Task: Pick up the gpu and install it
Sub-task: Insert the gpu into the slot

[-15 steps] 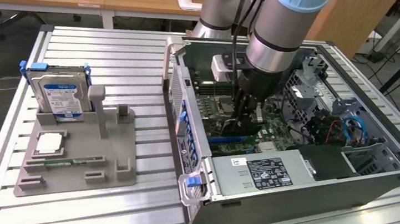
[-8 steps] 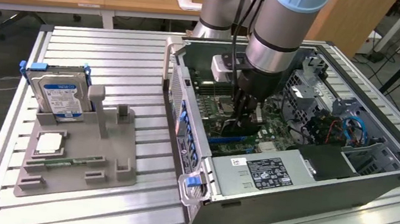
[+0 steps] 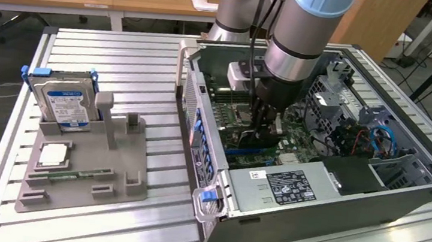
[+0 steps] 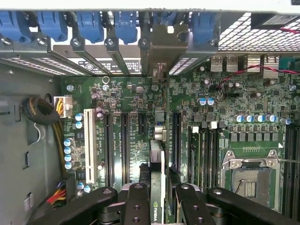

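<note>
Reached down into the open grey computer case (image 3: pixel 329 187), black gripper (image 4: pixel 161 199) clenched on the thin dark green gpu (image 4: pixel 156 178), held edge-on just over the green motherboard (image 4: pixel 225 117) between black expansion slots (image 4: pixel 125 145). Flanked by a white slot (image 4: pixel 88 145) and an empty processor socket (image 4: pixel 251 180). Outside, stood on a grey holder (image 3: pixel 83 167): silver blue-labelled hard drive (image 3: pixel 61 102).

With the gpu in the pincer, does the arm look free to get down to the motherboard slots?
Probably yes. The pincer grips the gpu edge-on just above the motherboard; the case side is open, and no cable crosses the black slots beside it.
</note>
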`<state>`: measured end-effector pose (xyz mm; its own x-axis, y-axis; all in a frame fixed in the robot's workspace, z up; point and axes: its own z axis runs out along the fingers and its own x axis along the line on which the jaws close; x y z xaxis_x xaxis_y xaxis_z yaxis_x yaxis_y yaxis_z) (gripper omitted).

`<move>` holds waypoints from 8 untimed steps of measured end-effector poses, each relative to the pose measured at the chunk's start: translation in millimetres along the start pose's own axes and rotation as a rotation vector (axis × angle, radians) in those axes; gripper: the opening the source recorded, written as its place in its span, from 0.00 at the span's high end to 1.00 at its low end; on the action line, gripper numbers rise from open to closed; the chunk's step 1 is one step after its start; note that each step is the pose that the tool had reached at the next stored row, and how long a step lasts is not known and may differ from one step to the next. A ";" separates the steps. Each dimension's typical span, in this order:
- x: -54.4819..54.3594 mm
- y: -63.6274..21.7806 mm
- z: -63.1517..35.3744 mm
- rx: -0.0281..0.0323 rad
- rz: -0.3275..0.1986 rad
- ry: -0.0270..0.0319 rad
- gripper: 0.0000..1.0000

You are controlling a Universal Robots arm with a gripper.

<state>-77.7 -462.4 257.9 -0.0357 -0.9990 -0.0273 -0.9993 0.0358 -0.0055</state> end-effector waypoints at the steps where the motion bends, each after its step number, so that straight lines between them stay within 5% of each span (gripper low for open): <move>1: 0.0 0.2 0.2 0.0000 0.000 0.0000 0.74; 8: 0.1 1.7 5.4 0.0000 0.000 0.0003 0.74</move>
<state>-79.3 -462.3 252.5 -0.0355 -0.9990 -0.0270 -0.9993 0.0357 -0.0055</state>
